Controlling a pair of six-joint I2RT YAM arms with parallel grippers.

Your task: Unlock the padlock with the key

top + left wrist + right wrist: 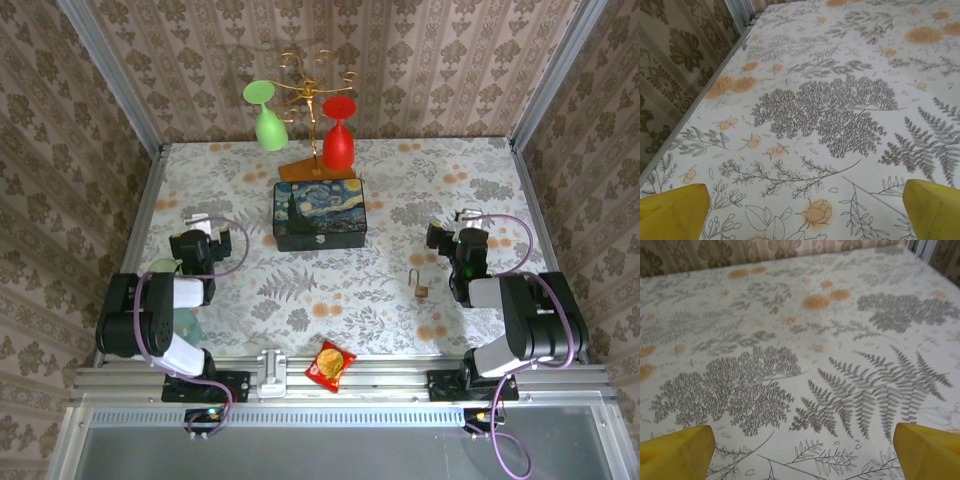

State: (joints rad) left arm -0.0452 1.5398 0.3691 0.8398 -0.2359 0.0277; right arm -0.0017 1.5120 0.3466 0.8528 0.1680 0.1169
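The table (250,290) wears a matt, smooth-looking cloth printed with flowers. The small brass-coloured metal padlock (421,289) has a shiny silver shackle. The red-and-yellow snack packet (330,363) is glossy film. The starry-night painted box (320,215) has a soft sheen. The left pincer (804,190) and the right pincer (802,430) have dull yellow plastic fingers.

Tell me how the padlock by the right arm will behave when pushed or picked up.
The padlock is a small brass-coloured metal block, so it is probably rigid and heavy for its size. On the flat patterned tablecloth it would likely slide or pivot rather than roll when nudged. Being so small, it offers little to pinch and may slip from a grip.
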